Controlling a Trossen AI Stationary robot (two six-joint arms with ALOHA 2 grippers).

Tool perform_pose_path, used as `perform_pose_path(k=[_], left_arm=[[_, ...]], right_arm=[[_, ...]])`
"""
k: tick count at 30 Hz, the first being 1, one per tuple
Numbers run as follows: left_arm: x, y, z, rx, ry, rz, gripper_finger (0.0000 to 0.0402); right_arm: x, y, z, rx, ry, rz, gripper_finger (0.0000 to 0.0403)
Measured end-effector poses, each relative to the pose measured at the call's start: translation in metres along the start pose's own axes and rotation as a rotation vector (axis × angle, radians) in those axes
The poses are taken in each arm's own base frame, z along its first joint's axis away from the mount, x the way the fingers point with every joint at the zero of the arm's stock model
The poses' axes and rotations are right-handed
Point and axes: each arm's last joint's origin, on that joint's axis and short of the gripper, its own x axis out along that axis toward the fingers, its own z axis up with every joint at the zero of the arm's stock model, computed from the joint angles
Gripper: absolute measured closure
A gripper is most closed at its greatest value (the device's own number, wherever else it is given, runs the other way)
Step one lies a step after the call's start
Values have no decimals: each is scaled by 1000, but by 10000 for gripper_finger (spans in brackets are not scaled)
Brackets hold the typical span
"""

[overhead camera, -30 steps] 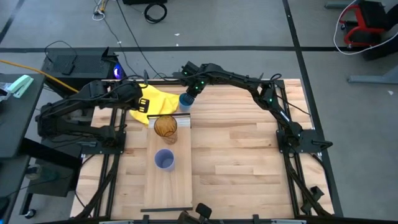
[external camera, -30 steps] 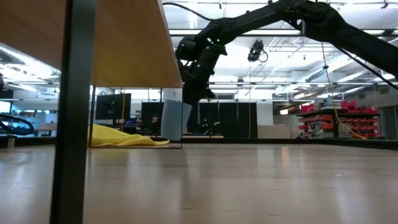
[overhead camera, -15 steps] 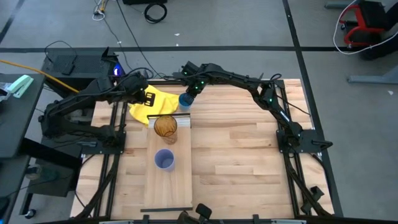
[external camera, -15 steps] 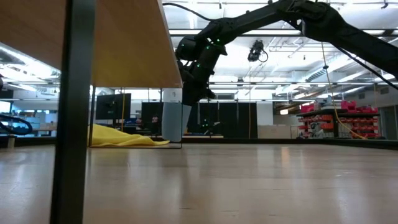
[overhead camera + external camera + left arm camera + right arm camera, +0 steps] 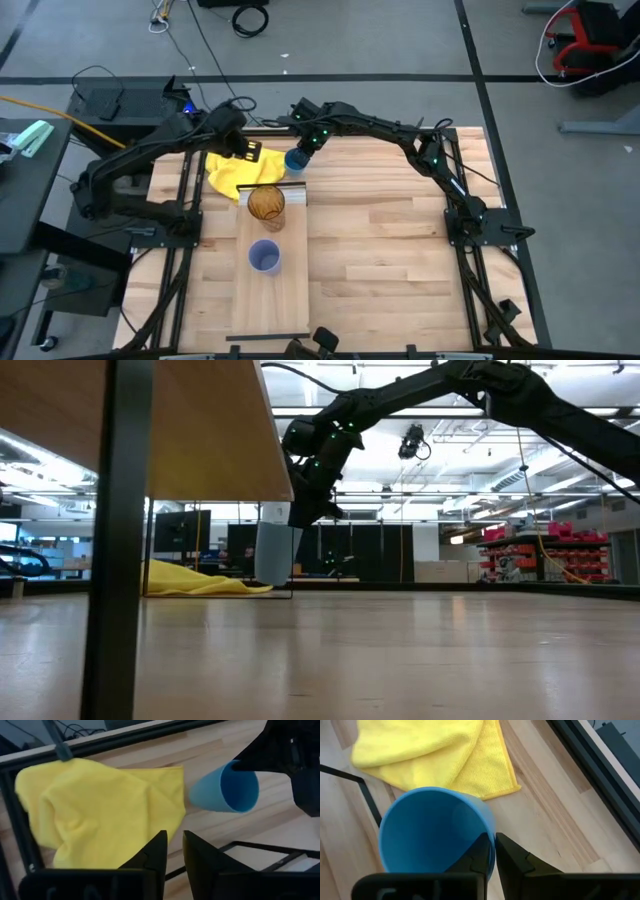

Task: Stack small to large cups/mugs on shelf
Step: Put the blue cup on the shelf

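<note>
The bright blue cup [image 5: 296,160] hangs by the far end of the shelf [image 5: 285,300], beside the yellow cloth [image 5: 232,170], with my right gripper [image 5: 492,845] shut on it. On the shelf, the amber cup [image 5: 266,205] stands upright in front of the ridged white strip. The lavender cup [image 5: 264,257] stands upright nearer the middle. My left gripper [image 5: 250,153] hovers over the cloth [image 5: 100,810], left of the blue cup [image 5: 225,787]. Its fingers stand slightly apart with nothing between them. My right gripper pinches the blue cup's rim [image 5: 490,827], one finger inside the cup and one outside. The fingers slant down from the table's right and far side. The cup [image 5: 274,555] hangs tilted below them, its base low over the table near the cloth's edge.
The yellow cloth lies crumpled at the table's far left, against the black frame rail [image 5: 125,735]. The wide slatted tabletop [image 5: 400,240] stretches to the right of the shelf. A thin black bar [image 5: 268,337] lies at the shelf's near end.
My left gripper has moved toward the table's right, across the yellow cloth toward the blue cup. The blue cup has tipped a little in my right gripper's hold, its base swinging toward the cloth.
</note>
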Motion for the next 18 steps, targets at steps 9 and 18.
perform_pose_path(k=[9,18], left_arm=[[32,-14,9,46,41,1,312],[54,-29,18,43,56,-91,305]], right_arm=[[10,-2,-6,8,29,-4,364],[11,-2,-3,26,-10,6,360]])
